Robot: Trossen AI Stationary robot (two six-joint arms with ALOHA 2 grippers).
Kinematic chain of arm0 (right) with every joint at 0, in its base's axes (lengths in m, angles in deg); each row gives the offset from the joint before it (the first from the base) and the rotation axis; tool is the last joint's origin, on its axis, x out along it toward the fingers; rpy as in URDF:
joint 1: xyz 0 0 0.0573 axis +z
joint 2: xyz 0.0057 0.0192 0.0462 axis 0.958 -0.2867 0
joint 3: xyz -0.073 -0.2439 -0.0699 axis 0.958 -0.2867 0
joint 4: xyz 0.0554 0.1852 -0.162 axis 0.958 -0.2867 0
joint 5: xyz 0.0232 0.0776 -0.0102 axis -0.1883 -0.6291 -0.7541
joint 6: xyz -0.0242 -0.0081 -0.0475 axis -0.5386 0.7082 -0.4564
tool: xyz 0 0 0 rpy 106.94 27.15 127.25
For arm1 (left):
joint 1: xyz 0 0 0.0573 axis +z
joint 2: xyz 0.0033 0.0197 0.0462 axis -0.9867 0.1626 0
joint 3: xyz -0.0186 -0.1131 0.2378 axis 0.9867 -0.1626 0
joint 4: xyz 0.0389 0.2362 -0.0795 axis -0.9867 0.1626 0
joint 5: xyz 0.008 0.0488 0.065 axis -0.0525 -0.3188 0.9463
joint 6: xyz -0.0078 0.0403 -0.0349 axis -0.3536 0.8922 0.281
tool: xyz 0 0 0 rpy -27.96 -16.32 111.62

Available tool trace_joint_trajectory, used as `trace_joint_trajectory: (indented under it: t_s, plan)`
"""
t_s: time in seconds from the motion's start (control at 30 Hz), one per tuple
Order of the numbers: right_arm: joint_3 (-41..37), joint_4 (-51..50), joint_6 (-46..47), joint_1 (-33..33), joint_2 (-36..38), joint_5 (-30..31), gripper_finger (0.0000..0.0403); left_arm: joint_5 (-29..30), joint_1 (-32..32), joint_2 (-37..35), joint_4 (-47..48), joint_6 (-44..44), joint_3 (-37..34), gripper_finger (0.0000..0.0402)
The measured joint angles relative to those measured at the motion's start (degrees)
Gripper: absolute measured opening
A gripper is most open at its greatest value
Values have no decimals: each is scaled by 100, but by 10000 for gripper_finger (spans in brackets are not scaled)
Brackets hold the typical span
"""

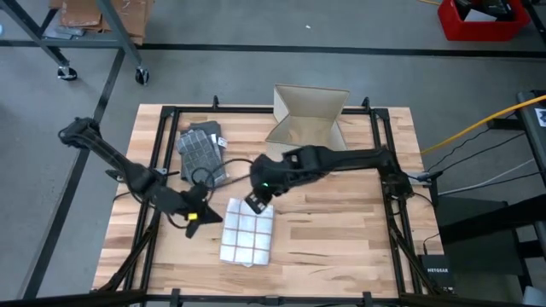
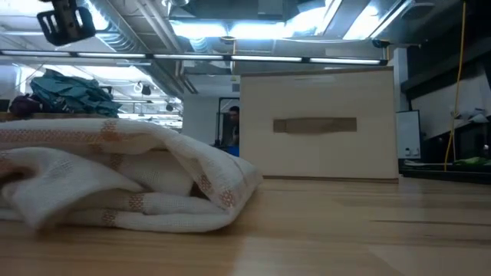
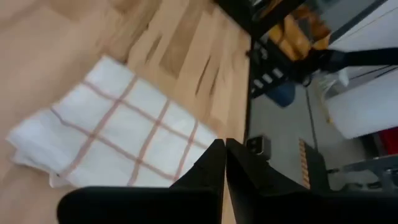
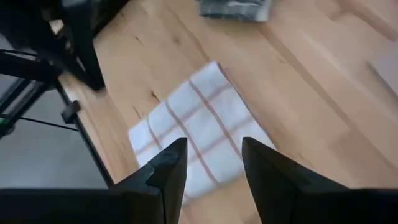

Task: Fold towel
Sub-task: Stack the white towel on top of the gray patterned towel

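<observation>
High view, lower centre: folded towel [image 1: 247, 235] on worktop [image 1: 341, 230]; left fingers [image 1: 201, 216] pressed together, empty, beside it; right fingers [image 1: 255, 202] parted, empty, above its upper edge.

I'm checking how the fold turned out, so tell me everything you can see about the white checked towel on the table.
The towel is white woven cloth with thin reddish-brown stripes forming a grid of squares. It lies folded into a compact, roughly rectangular stack on the wooden table, near the front edge, left of centre. From the low view its layers look soft and rounded, one fold bulging at the side. Neither gripper holds it: the left gripper sits beside it, and the right gripper hovers at its far corner.
</observation>
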Motion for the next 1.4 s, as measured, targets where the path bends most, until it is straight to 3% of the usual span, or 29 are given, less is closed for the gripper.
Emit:
trace_joint_trajectory:
  t_s: [0.27,0.5,0.7,0.8,1.03,1.4]
  plan:
    - [0,-1117,1097,821,484,667,159,15,347,-551,1008,312,0,25]
    - [-7,-1287,1999,1461,345,646,159,24,695,-518,2322,-637,-2,124]
    - [-7,-1216,2430,1579,-43,674,159,26,830,-311,2388,-1461,-2,189]
    - [-7,-1167,2585,1566,-367,607,159,26,880,-88,2396,-1496,-2,199]
    - [-11,-511,3551,1531,-1009,-297,159,20,935,555,2389,-1791,-2,199]
    - [-13,-146,4691,1535,-1755,-395,159,-42,941,1416,2126,-1781,-4,198]
